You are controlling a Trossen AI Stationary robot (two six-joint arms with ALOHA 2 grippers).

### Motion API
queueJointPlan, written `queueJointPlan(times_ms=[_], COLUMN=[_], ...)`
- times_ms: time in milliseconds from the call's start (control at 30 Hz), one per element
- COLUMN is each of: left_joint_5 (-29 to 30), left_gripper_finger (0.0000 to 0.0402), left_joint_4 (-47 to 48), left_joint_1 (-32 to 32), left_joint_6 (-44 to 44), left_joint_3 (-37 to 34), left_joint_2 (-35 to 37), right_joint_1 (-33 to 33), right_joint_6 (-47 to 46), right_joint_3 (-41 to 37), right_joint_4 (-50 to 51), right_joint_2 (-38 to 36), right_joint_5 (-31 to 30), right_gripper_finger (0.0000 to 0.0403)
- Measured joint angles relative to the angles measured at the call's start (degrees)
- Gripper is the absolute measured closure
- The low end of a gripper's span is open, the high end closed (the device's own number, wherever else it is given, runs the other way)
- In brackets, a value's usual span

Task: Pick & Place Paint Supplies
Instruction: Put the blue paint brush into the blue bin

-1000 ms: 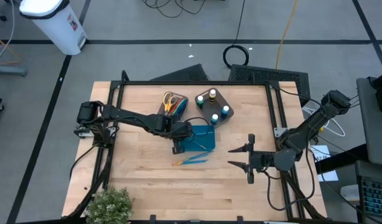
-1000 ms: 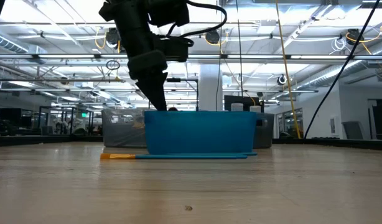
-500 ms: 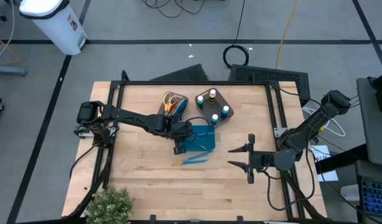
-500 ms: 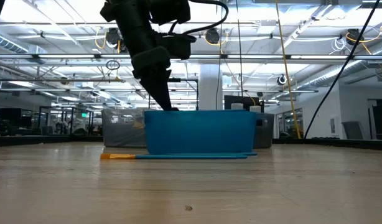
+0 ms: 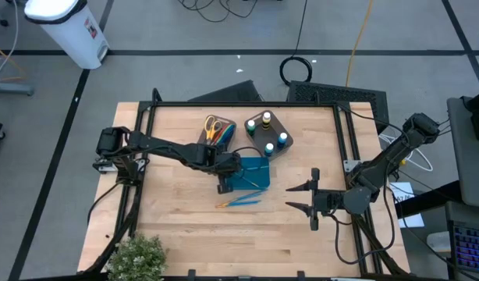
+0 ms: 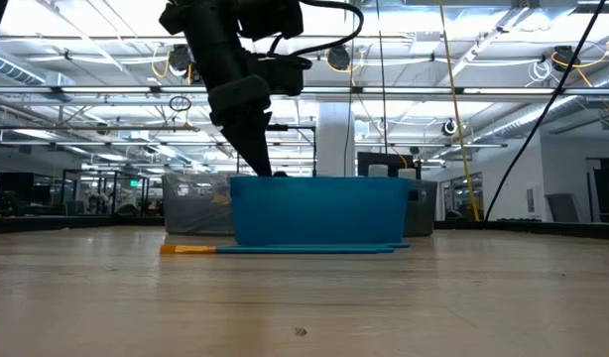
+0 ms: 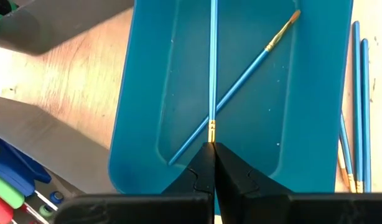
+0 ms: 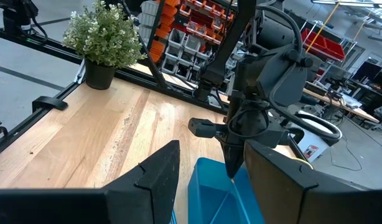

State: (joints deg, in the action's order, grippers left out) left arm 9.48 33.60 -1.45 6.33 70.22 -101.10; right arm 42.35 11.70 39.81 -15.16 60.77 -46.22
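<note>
**Blue brush pinched over the teal tray**

Wood tabletop (image 5: pixel 177 211) runs bare along its front edge, with a potted plant (image 5: pixel 136 257) at the front left corner. Just behind that open stretch, loose brushes (image 5: pixel 239 200) lie on the wood beside the tray's front wall; the low view shows one of them as a blue line with an orange end at the foot of the wall.

The right gripper (image 5: pixel 300 197) hangs over the front right of the table, well apart from the tray, its fingers about half spread and holding nothing.

The tray (image 5: pixel 259 181) sits mid-table. The left gripper (image 7: pixel 212 149) hovers at its left end with the jaws pressed together on the gold ferrule of a held brush (image 7: pixel 213 68), whose blue handle stretches out along the tray. A second brush (image 7: pixel 241 84) lies slantwise on the tray floor, and the held one crosses above it.

Behind the tray stand two bins. The left bin (image 5: pixel 204 134) holds scissors (image 5: pixel 214 128) with yellow and orange handles showing. The right bin (image 5: pixel 277 126) holds four bottles (image 5: pixel 265 119) standing upright, capped white, with yellow, green and blue bodies.
</note>
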Motion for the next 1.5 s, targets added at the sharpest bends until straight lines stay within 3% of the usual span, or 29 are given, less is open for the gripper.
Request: queueJointPlan(times_ms=[1233, 1500], left_joint_5=[-0.61, -1.37], left_gripper_finger=[0.0401, 0.0401], left_joint_4=[-0.42, -6.15], left_joint_1=[0.74, 1.29], left_joint_6=[-0.18, 0.0], left_joint_3=[-0.05, -5.95], left_joint_2=[-0.04, -0.07], right_joint_1=[-0.01, 0.0], right_joint_6=[-0.07, -0.02], right_joint_3=[0.0, 0.0], right_joint_4=[0.0, 0.02], right_joint_2=[0.0, 0.0], right_joint_5=[0.0, -0.01], right_gripper_finger=[0.0232, 0.0232])
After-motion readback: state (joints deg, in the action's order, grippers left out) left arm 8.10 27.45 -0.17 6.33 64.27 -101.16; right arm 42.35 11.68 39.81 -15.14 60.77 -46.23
